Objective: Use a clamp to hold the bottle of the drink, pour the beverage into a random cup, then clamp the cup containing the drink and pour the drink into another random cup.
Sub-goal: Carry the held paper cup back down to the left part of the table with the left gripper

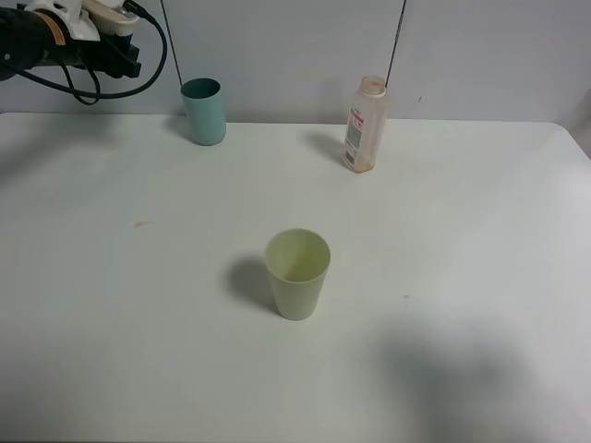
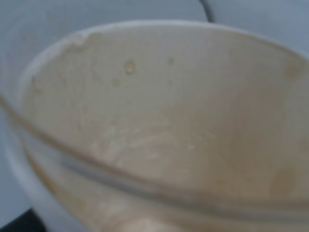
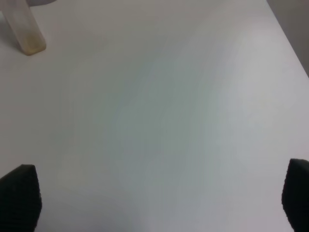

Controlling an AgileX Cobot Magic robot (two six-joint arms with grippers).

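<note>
My left gripper (image 1: 109, 28) is raised at the far left back corner and is shut on a white cup (image 1: 92, 17). The cup's stained cream inside (image 2: 159, 111) fills the left wrist view, which hides the fingers. A teal cup (image 1: 204, 111) stands upright at the back left. The clear drink bottle (image 1: 364, 125) stands upright at the back middle, nearly empty; its base shows in the right wrist view (image 3: 26, 36). A pale green cup (image 1: 297, 273) stands upright at the table's middle. My right gripper (image 3: 158, 198) is open and empty above bare table; it is out of the exterior view.
The white table (image 1: 480, 240) runs to a grey wall at the back. Two dark cables (image 1: 397, 37) hang down the wall behind the bottle and the teal cup. A soft shadow (image 1: 462, 369) lies on the front right of the table.
</note>
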